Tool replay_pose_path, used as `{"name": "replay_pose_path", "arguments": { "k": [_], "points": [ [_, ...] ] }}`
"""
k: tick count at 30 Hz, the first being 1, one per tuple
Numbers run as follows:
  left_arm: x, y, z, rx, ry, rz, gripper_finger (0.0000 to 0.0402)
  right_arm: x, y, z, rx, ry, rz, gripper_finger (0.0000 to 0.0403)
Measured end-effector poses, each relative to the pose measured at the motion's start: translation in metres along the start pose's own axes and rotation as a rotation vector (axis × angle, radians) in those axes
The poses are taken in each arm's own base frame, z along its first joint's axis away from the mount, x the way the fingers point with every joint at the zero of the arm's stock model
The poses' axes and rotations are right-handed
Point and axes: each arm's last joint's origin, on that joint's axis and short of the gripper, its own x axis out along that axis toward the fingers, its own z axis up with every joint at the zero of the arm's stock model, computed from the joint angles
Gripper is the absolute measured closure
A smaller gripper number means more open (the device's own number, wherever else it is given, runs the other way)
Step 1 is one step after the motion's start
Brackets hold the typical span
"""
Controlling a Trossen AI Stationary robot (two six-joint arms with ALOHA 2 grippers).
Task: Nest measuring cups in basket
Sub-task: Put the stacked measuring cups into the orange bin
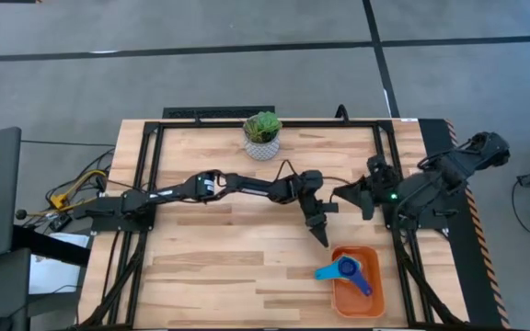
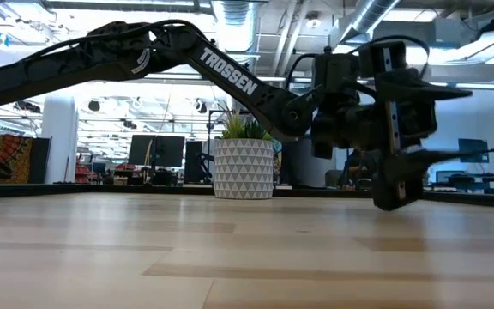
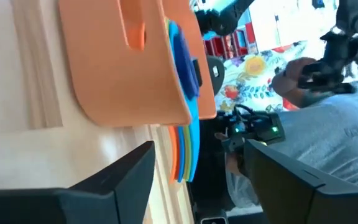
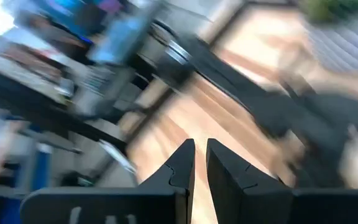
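While the wooden table fills most of the high view, the task's things sit only at its near right corner. Largest of them is the basket, a shallow orange rectangular tray with rounded corners and low walls, standing close to the table's right edge. In the left wrist view the basket shows a smooth outer wall with a slot-like handle hole.

Inside it lie the measuring cups, nested into one stack: a dark blue cup is on top, a flat light blue handle reaches over the basket's left wall, and the dark blue handle points toward the basket's near right corner. In the left wrist view the measuring cups show as a fan of thin flat edges, orange, yellow, green and light blue, with a dark blue piece above.

A white patterned pot with a green plant stands at the table's far edge.

Stretched across the table, the left gripper points nearly level just beside the basket's far left corner, fingers spread apart and holding nothing. Folded back near the right edge, the right gripper has its fingers nearly together, with only a narrow gap and nothing between them.
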Motion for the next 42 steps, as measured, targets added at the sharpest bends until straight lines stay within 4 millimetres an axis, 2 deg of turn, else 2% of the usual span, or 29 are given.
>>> {"name": "replay_pose_path", "arguments": {
  "k": [5,11,16,23,29,33,38,42],
  "points": [
    [-0.01,-0.015,0.009,0.046,-0.021,-0.005,0.0193,0.005,-0.022,-0.027,0.065,0.156,-0.234,0.0337],
    [-0.011,-0.034,0.014,0.076,-0.022,-0.015,0.0228,0.01,-0.027,-0.062,0.077,0.365,-0.425,0.0343],
    [-0.017,-0.069,0.024,0.206,-0.042,-0.031,0.0286,0.005,-0.031,-0.08,0.1,0.429,-0.557,0.0366],
    [-0.031,-0.116,0.035,0.389,-0.075,-0.042,0.0383,-0.01,-0.026,-0.092,0.131,0.372,-0.513,0.0395],
    [-0.051,-0.179,0.045,0.567,-0.185,-0.013,0.04,-0.025,-0.029,-0.1,0.159,0.323,-0.547,0.038],
    [-0.064,-0.214,0.041,0.636,-0.237,0.165,0.0401,-0.028,-0.03,-0.104,0.164,0.31,-0.569,0.0381],
    [-0.075,-0.25,0.007,0.762,-0.139,0.684,0.0401,-0.026,-0.03,-0.107,0.134,0.296,-0.578,0.0393],
    [-0.081,-0.259,-0.005,0.741,-0.074,0.739,0.0401,-0.027,-0.032,-0.106,0.101,0.289,-0.603,0.0389]
  ]
}}
